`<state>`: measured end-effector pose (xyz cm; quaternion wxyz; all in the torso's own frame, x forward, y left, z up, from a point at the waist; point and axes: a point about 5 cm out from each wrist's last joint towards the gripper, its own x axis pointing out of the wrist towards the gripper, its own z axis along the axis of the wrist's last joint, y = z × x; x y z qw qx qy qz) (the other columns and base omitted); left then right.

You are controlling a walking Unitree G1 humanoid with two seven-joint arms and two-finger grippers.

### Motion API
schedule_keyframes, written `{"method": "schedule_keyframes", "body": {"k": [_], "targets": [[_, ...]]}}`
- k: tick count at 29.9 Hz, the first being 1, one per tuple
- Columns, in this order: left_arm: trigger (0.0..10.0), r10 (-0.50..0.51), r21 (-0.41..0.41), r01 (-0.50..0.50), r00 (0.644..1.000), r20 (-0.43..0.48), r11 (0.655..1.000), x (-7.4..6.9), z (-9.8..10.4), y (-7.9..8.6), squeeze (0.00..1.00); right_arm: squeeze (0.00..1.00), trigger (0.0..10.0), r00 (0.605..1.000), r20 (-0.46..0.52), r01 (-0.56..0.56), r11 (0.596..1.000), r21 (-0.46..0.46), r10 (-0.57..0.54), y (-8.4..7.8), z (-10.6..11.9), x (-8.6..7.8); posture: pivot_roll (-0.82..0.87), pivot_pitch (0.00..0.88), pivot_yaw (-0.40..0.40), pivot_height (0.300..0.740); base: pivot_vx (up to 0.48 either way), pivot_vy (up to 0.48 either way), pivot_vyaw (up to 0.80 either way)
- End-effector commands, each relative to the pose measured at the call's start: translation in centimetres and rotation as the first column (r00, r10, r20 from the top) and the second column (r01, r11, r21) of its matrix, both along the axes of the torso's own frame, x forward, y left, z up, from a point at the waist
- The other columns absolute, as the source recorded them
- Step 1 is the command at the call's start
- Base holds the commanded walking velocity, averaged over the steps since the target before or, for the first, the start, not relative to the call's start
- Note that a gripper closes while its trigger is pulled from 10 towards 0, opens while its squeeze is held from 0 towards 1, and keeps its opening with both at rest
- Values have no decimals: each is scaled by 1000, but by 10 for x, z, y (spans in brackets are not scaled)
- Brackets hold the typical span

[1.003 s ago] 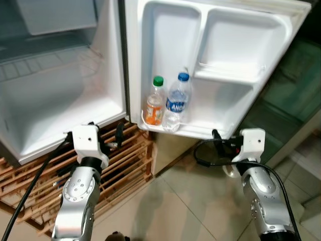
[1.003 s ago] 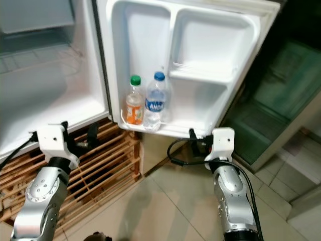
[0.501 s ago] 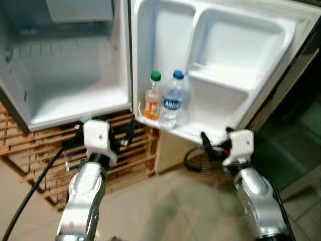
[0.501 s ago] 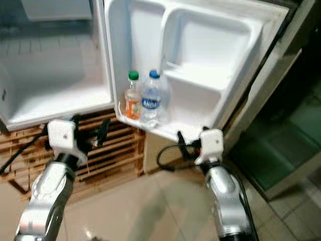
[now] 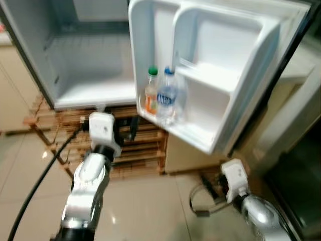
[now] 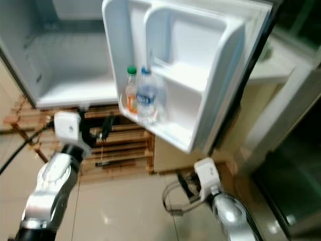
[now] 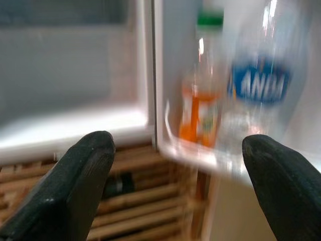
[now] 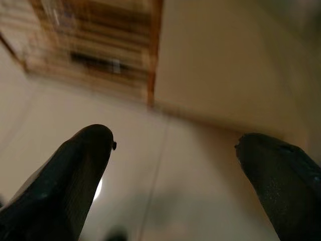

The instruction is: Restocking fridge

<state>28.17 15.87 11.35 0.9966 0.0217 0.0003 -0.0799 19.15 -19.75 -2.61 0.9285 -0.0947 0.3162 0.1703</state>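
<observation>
A small white fridge point(image 5: 85, 65) stands open on a wooden pallet point(image 5: 145, 145). In the lower rack of its door point(image 5: 220, 75) stand an orange drink bottle with a green cap point(image 5: 151, 93) and a water bottle with a blue cap and blue label point(image 5: 166, 98). My left gripper point(image 7: 175, 165) is open and empty, held low in front of the door rack, with the orange bottle point(image 7: 200, 100) and water bottle point(image 7: 258, 90) a short way beyond its fingers. My right gripper point(image 8: 170, 165) is open and empty, low over the tiled floor under the door.
The fridge cavity looks bare and white. A black cable point(image 5: 30, 191) trails from the left arm. Beige floor tiles point(image 5: 145, 211) lie in front. A pale counter or wall point(image 5: 301, 115) stands right of the door.
The whole picture has shifted: the fridge sits about as far across as before, but more floor shows on the left. The right arm now hangs lower, below the door. The bottles stay in the rack.
</observation>
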Motion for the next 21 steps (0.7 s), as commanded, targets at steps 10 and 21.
{"method": "schedule_keyframes", "body": {"k": [10, 21], "targets": [[10000, 1, 230, 118, 888, -459, 966, 16, -81, 8, 0, 0, 10000, 874, 229, 486, 785, -384, -429, -111, 43, 67, -174, 0, 18, 740, 0, 0, 0], [10000, -10, 278, 268, 736, -677, 923, -11, -129, 15, 0, 0, 10000, 724, 553, 595, 778, -200, -412, -84, 149, 167, -123, 0, -20, 740, 0, 0, 0]]}}
